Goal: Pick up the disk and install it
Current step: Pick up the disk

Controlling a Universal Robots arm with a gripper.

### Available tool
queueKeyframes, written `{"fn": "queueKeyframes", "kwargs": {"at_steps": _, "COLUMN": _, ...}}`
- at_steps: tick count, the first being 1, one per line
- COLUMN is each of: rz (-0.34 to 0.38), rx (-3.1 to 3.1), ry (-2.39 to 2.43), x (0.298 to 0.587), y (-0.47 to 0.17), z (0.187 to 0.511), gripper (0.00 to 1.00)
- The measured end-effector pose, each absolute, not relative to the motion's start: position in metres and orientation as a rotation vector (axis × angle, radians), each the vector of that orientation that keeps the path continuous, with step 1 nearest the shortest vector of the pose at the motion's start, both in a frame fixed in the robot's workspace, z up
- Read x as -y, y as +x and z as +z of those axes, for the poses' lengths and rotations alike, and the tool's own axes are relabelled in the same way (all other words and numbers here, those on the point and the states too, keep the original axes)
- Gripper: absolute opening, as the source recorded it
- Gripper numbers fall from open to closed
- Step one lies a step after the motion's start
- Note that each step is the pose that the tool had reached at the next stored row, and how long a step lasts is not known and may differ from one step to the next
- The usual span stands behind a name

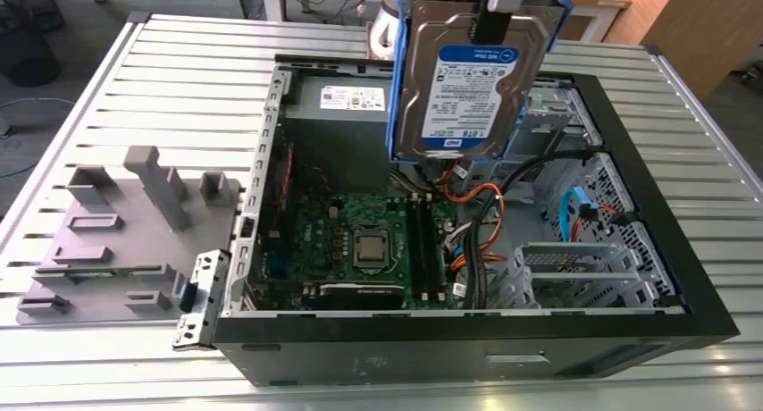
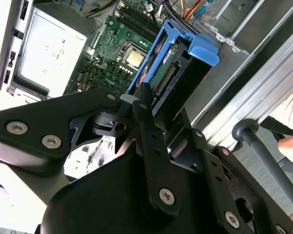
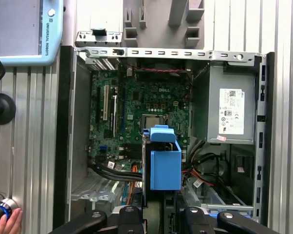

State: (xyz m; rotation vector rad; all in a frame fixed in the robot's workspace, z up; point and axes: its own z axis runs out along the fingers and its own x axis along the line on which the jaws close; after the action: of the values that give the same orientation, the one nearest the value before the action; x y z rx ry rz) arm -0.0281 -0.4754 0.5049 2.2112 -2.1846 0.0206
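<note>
The disk is picked up, not yet installed: grab done, seating left, by my read. In the exterior view, left to right you've got a grey fixture block on the surface, then the open PC case w/ motherboard exposed. The disk hangs upright above it, clear of the board, w/ the end effector clamped on its top edge. A metal cage sits further right. The disk has a silver body, a white-and-blue label facing out, and a blue bracket along its edges.

Disk in gripper, apparently above motherboard
</note>
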Motion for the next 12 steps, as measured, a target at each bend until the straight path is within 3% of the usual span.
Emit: {"fn": "queueKeyframes", "kwargs": {"at_steps": 12, "rz": 0.026, "rx": 2.182, "ry": 2.209, "x": 0.488, "y": -0.028, "z": 0.505, "gripper": 0.35}}
